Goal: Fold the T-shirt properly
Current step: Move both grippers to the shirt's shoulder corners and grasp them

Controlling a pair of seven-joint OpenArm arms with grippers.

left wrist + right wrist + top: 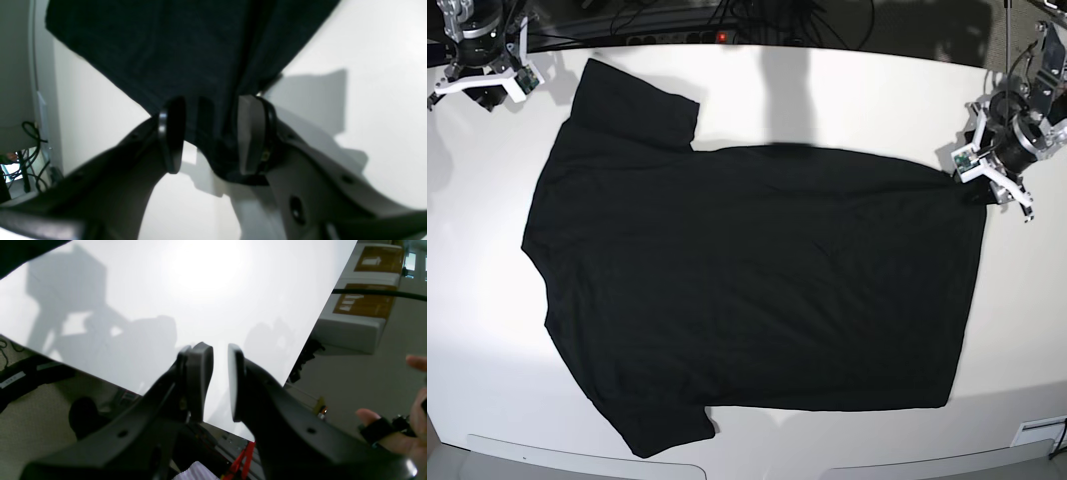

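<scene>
I see the T-shirt (757,290) flat, unfolded; my left gripper (208,133) straddles its corner wide, right gripper (220,380) narrow, empty.

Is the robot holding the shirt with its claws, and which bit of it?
The left claw has a corner of the T-shirt between its fingers, which aren't squeezed shut. The right claw holds nothing.

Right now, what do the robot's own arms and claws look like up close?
Each end effector, left and right, is a pair of dark, angular fingers ending in flat, roughly rectangular pads, with small round screw holes along the sides. In the base view the wrists carry white brackets with small green circuit boards around black-and-silver round housings.
</scene>
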